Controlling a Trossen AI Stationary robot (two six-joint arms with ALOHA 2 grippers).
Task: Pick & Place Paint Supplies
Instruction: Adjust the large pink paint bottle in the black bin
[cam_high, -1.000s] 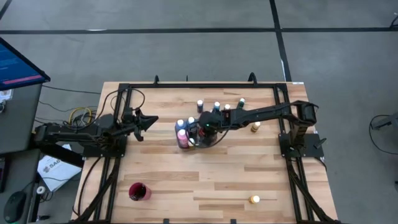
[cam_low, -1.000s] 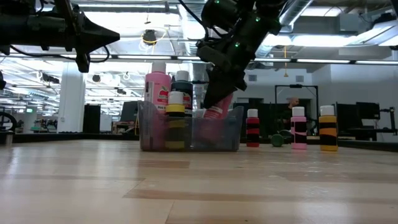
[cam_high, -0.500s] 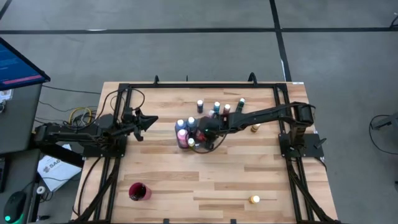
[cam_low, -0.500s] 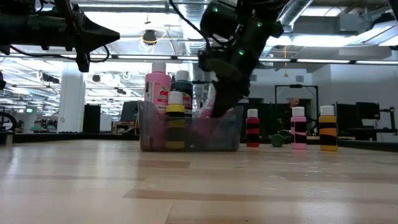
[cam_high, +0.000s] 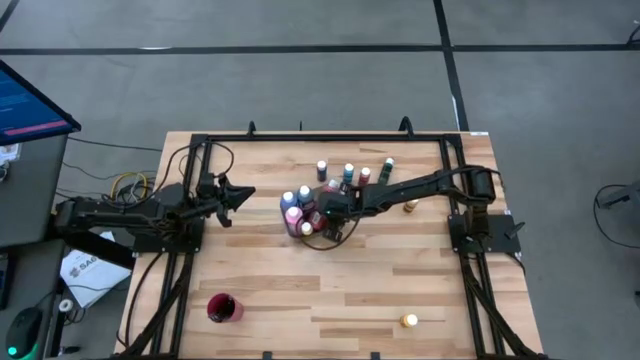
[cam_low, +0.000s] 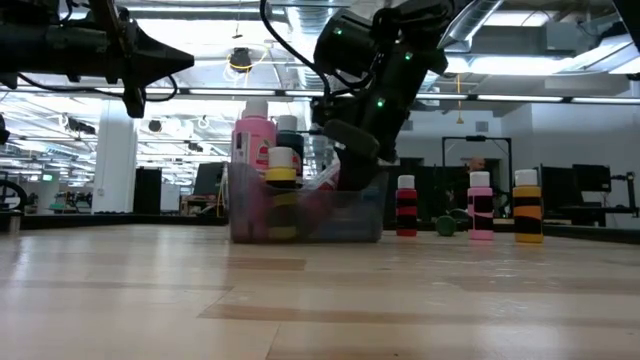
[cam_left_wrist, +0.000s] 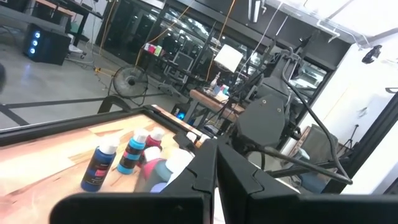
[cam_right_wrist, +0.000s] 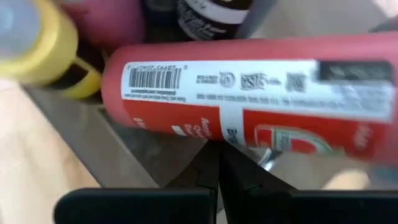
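A: Far left on the table, a red cup (cam_high: 223, 307) near the front edge. Left gripper (cam_high: 243, 192) hovering above bare wood, fingers pressed together, empty.

B: Next, mid-table?

A: A clear bin (cam_low: 305, 211) crowded with paint bottles: a tall pink bottle (cam_low: 254, 135), a white-capped yellow bottle (cam_low: 283, 165). Right gripper (cam_high: 318, 210) reaching down into the bin among them, fingers clenched; in the right wrist view a red bottle (cam_right_wrist: 249, 99) lying across, just ahead of the fingertips. Not gripped.

B: Any writing?

A: Barcode and white label on the red bottle; text unreadable.

B: Further right?

A: Loose bottles standing behind the bin (cam_high: 348, 172), one yellow bottle (cam_high: 409, 320) alone at the front right.
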